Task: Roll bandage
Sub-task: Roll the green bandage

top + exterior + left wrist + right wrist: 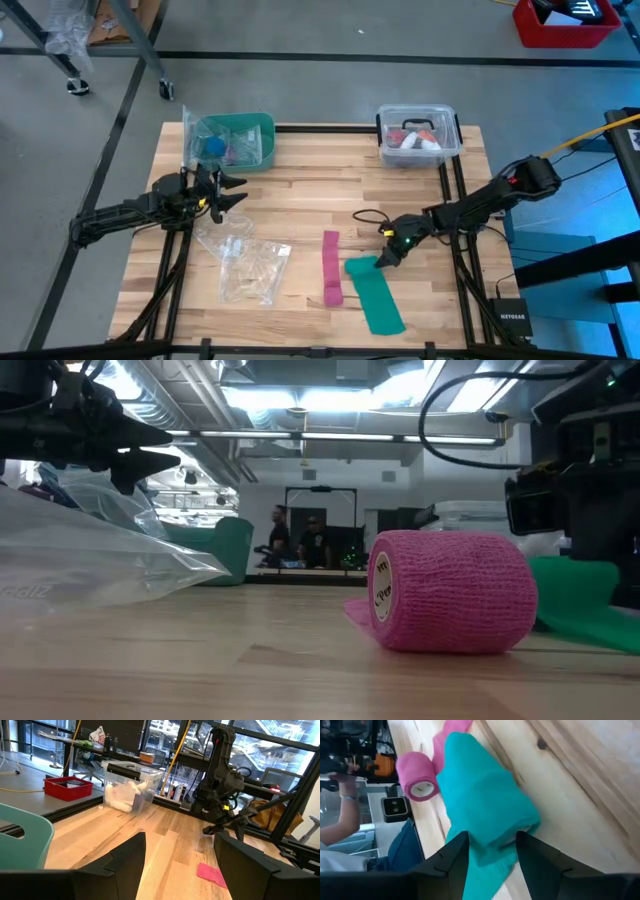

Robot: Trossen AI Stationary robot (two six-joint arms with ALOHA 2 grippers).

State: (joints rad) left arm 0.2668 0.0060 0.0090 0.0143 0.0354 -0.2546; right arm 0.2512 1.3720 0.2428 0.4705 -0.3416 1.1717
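The bandage [374, 293] lies flat on the worktop [300, 200] toward its front edge, just right of the pink strip [331, 266]. Its far end is already turned into a short, loose roll; the remainder trails toward the front edge as a flat tail.

The right gripper [386, 258] is positioned at this rolled end. In the right wrist view its fingers [451, 865] straddle the roll and stand released, with the cloth between them but not clamped.

The left gripper [225, 193] hovers well apart, near the green bin [240, 140] and above the plastic bags [245, 268]. Its fingers are likewise spread and hold nothing.

Handling judgement:
- The material appears light, soft and matte. It will fold and bunch under pressure instead of sliding.
- It has no stiffness; the roll will probably slacken if let go.
- Nothing suggests fragility.

Recommended hold: take the roll across its width, at its middle, with light pressure. A grip at one edge would likely skew the layers. The flat tail is best left lying on the worktop.
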